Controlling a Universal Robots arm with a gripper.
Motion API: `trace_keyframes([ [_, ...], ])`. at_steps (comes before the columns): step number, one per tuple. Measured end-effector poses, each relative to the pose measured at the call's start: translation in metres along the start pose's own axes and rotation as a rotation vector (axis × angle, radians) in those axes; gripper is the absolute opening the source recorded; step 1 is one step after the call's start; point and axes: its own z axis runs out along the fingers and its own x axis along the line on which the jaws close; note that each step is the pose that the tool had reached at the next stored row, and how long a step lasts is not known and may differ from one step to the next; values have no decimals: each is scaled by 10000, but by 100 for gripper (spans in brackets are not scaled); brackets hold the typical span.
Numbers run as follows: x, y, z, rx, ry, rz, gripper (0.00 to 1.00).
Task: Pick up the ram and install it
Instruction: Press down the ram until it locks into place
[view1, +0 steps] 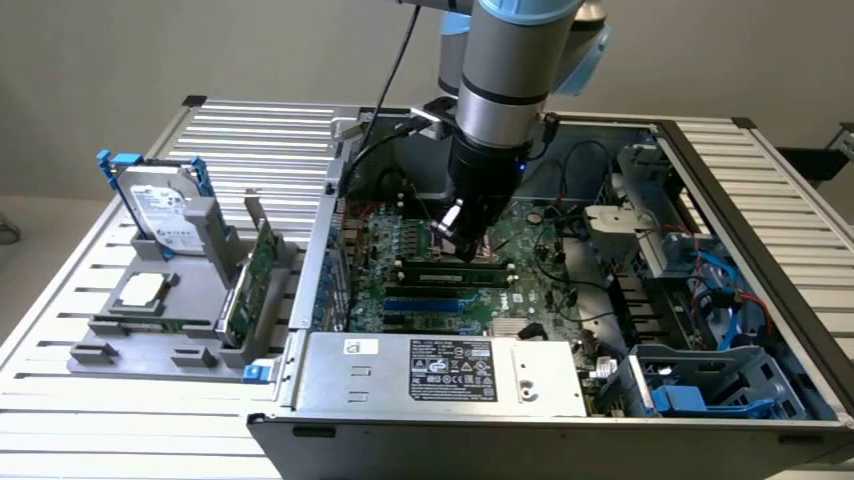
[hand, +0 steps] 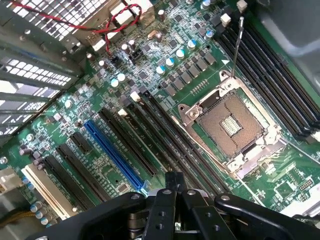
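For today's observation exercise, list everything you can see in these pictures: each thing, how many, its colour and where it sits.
computer case: one, grey, open on the slatted table
motherboard: one, green, inside the case
ram: one, dark green, lying in a motherboard slot under the gripper
processor socket: one, silver, empty
blue slot: one, on the motherboard
hard drive: one, silver, upright in the grey holder
expansion card: one, green, in the holder
gripper: one, black, shut, over the ram slots

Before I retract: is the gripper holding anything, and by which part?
Nothing visibly held: the gripper is shut, tips over the ram lying along its slot.
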Motion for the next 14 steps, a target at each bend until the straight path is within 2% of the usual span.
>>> trace_keyframes([
  [14, 0, 0, 10, -73, -73, 2140, 11],
])
